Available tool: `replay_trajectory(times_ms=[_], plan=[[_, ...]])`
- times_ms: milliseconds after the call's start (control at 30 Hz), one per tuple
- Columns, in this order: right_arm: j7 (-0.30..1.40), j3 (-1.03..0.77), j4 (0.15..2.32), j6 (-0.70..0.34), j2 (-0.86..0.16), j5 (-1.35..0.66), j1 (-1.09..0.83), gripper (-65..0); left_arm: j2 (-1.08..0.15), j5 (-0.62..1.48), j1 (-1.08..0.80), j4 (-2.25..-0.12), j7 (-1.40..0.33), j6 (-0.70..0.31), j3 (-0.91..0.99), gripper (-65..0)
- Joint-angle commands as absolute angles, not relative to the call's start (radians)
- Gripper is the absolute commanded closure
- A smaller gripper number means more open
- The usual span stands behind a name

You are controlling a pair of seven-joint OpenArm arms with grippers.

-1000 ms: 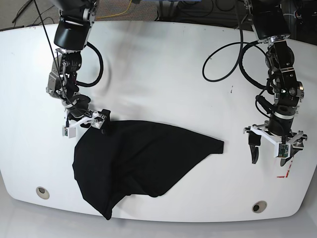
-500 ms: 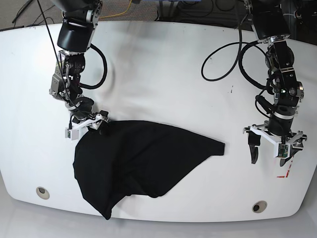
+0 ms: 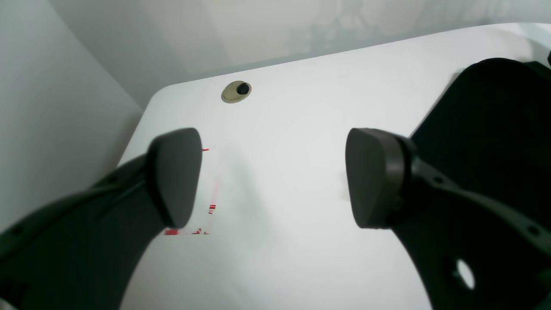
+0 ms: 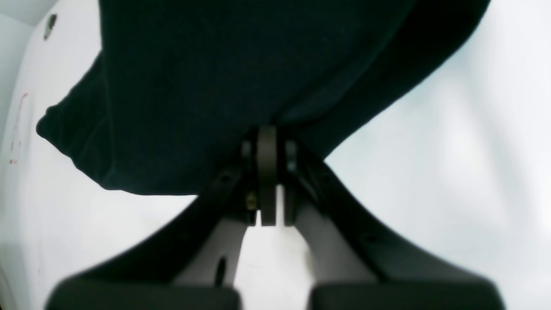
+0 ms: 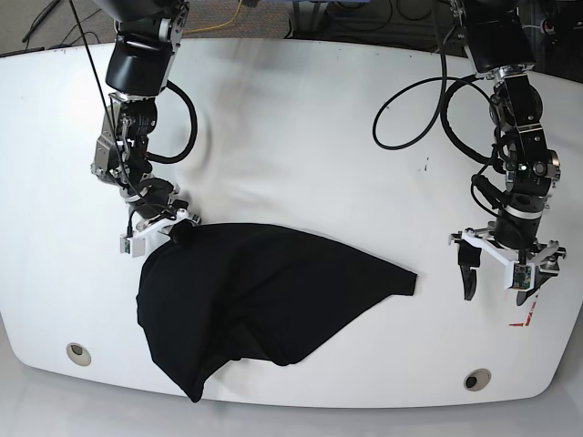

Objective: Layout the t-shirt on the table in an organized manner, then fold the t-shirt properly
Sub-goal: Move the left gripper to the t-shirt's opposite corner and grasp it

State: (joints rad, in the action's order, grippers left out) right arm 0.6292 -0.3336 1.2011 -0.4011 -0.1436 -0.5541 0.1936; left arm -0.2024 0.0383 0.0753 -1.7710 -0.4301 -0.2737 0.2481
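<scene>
The black t-shirt (image 5: 255, 296) lies bunched on the front left of the white table (image 5: 301, 137). My right gripper (image 5: 175, 232) is shut on the shirt's top left edge; in the right wrist view the closed fingertips (image 4: 267, 146) pinch the black fabric (image 4: 206, 77). My left gripper (image 5: 503, 273) is open and empty, hovering above the table at the right, apart from the shirt's right tip (image 5: 405, 278). In the left wrist view its two pads (image 3: 176, 176) stand wide apart over bare table, with the shirt (image 3: 486, 129) at the right.
A red outline mark (image 5: 526, 319) lies near the left gripper, also in the left wrist view (image 3: 202, 215). Round holes sit at the front left (image 5: 78, 353) and front right (image 5: 475, 381). Cables (image 5: 410, 109) hang over the table's back right.
My right gripper has closed on the shirt's top left edge; the shirt's right tip has shifted a little right. The left arm has stayed put.
</scene>
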Motion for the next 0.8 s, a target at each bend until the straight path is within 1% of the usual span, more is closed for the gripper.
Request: replay_trajectory(times_ms=[0, 267, 567, 700, 767], plan=[[0.605, -0.334, 1.218, -0.412, -0.153, -0.57, 0.208, 0.0, -0.225, 0.044, 0.084, -1.788, -0.404, -0.268, 0.252, -48.0], [0.621, -0.334, 1.237, -0.412, -0.153, -0.579, 0.188, 0.0, -0.225, 0.044, 0.077, -1.788, -0.404, -0.268, 0.252, -48.3], [0.679, -0.334, 1.377, -0.412, -0.151, -0.579, 0.108, 0.0, -0.225, 0.047, 0.071, -1.784, -0.412, -0.269, 0.259, -48.8], [0.688, -0.335, 1.412, -0.412, -0.151, -0.579, 0.081, 0.0, -0.225, 0.05, 0.056, -1.756, -0.433, -0.269, 0.254, -55.3], [0.688, -0.335, 1.422, -0.412, -0.151, -0.579, 0.074, 0.0, -0.225, 0.05, 0.056, -1.751, -0.447, -0.269, 0.254, -59.7]])
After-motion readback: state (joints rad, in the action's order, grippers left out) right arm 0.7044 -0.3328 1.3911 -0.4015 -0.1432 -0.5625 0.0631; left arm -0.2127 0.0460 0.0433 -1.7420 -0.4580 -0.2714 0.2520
